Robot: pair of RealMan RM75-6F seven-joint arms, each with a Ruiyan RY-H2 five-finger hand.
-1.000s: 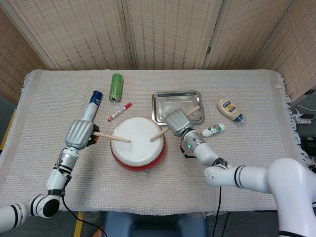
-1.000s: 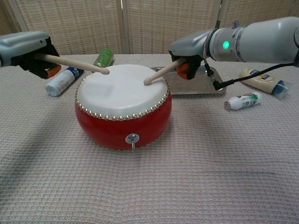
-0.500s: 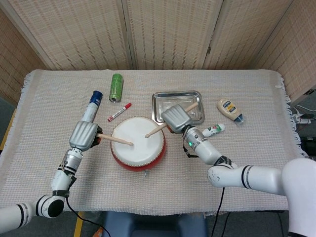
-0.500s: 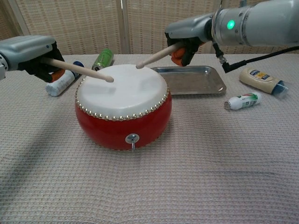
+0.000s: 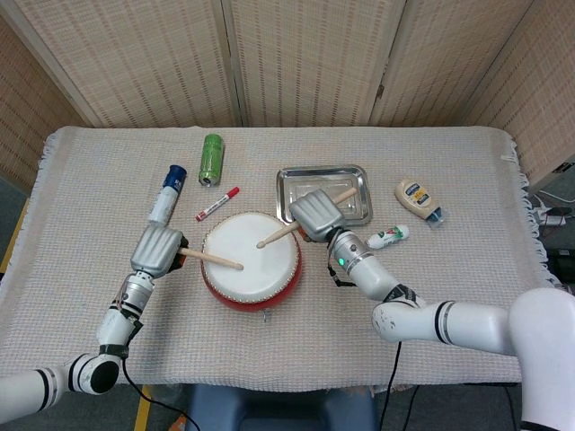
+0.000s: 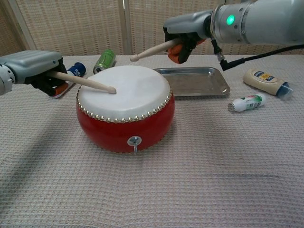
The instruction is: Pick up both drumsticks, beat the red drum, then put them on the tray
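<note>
- Woven screens stand behind the surface (image 5: 449, 180), which I see covered in a pale textured cloth.
- I see the red drum (image 6: 124, 108) sitting near the front centre, its white skin facing up.
- My left robot hand (image 6: 35, 69) is wrapped around the left drumstick (image 6: 85, 82); the stick lies low across the drum's left side, and its tip looks to be touching the skin.
- My right robot hand (image 6: 185, 33) is clenched on the right drumstick (image 6: 149, 50), which slants down to the left, its tip raised clear above the drum's far edge.
- In the head view the right drumstick's butt end pokes out past the hand over the tray (image 5: 355, 209).
- That tray is bare metal, just behind and to the right of the drum.
- I note a green can (image 5: 211, 159) lying on its side at the far left, with a red marker (image 5: 217, 204) between it and the drum.
- I see a white tube with a blue cap (image 5: 165, 193) lying beyond my left hand.
- I note a mayonnaise bottle (image 6: 265, 81) lying right of the tray, and a small white bottle (image 6: 245, 103) lying nearer, on its side.
</note>
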